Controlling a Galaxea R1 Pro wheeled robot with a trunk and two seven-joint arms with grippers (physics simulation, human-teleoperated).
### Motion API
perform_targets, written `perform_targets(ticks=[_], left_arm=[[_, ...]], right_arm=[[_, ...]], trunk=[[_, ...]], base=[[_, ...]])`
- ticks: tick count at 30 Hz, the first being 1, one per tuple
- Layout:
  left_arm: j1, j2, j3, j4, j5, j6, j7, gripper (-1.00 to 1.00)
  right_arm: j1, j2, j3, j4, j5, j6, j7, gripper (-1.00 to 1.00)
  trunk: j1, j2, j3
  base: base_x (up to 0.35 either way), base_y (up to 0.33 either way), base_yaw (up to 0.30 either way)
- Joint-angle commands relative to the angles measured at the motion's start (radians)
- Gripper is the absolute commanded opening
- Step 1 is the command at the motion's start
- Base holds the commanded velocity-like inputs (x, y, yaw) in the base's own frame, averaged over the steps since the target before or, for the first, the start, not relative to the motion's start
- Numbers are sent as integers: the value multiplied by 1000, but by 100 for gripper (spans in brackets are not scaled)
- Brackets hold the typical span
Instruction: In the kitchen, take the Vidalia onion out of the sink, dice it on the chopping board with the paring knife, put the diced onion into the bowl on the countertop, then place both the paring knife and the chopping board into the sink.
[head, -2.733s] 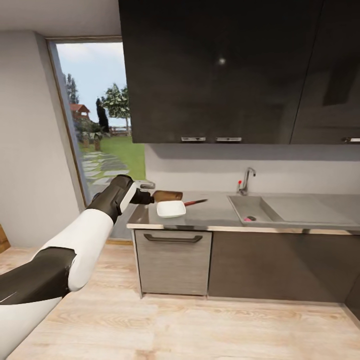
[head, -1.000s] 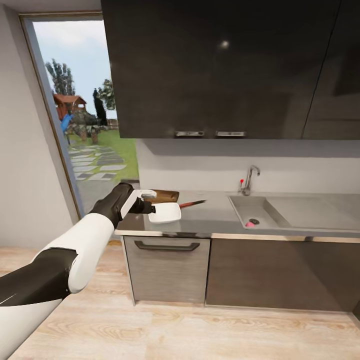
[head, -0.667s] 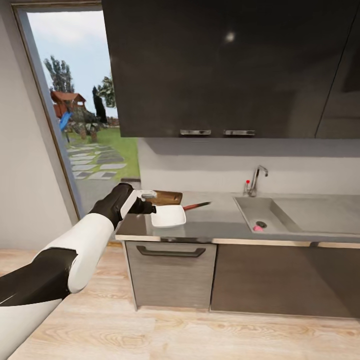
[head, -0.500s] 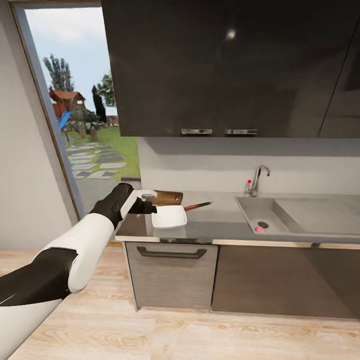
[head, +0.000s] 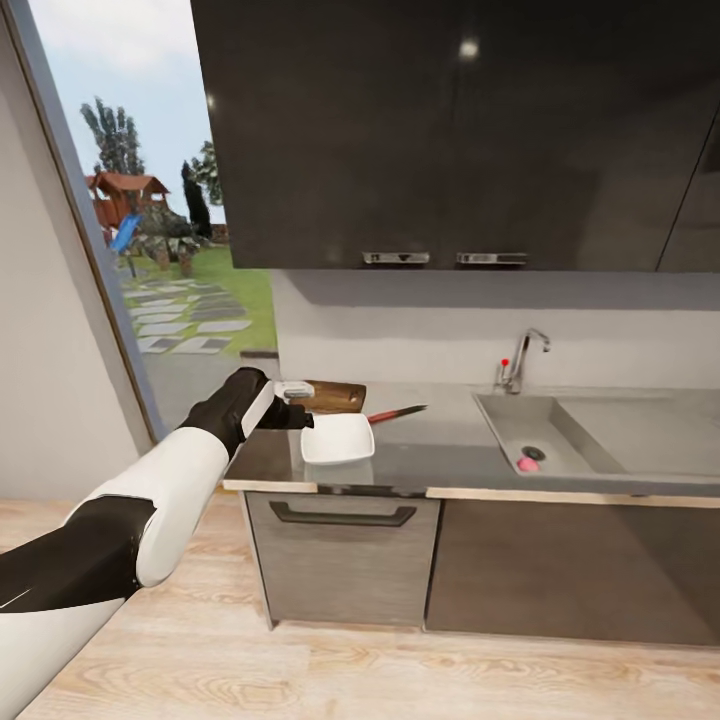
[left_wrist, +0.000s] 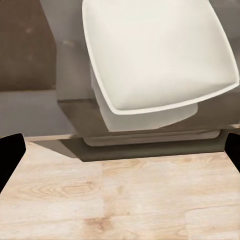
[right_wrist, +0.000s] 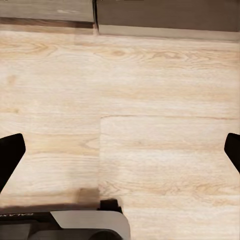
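Grey countertop (head: 440, 455) runs across the middle of the head view, with dark cupboards above and below it. At its left end sits the white bowl (head: 338, 440). Just behind the bowl lies the brown board (head: 335, 396), and the knife (head: 397, 412) with its red handle lies just to the right of them, tip pointing right. The sink (head: 590, 425) is at the right of the frame, with its tap (head: 525, 362) behind it. The little pink onion (head: 527, 464) lies in the sink beside the round drain. The left arm reaches in from the lower left, and the left claw (head: 296, 405) hangs over the left end of the counter, near the bowl and the board. In the left wrist view its two dark fingers (left_wrist: 10, 155) stand far apart at the sides with nothing between them, and the bowl (left_wrist: 157, 52) shows past them at the counter's edge. In the right wrist view the right claw's fingers (right_wrist: 10, 155) are spread wide too, holding nothing, over the pale wood floor (right_wrist: 150, 125). A tall window at the upper left shows grass and trees.
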Motion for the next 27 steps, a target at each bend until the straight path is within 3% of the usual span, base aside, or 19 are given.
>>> perform_targets(ticks=[1,14,27], left_arm=[[-1,1,-6,0,7,4,2,100],[0,0,-7,12,8,4,2,100],[16,-4,-6,11,9,4,2,100]], right_arm=[[0,0,0,-1,0,-2,-2,100],[0,0,0,-1,0,-2,-2,100],[0,0,0,-1,0,-2,-2,100]], trunk=[[1,-2,-4],[1,-2,-23],[1,-2,-42]], base=[[130,0,0],[107,0,0],[9,0,0]])
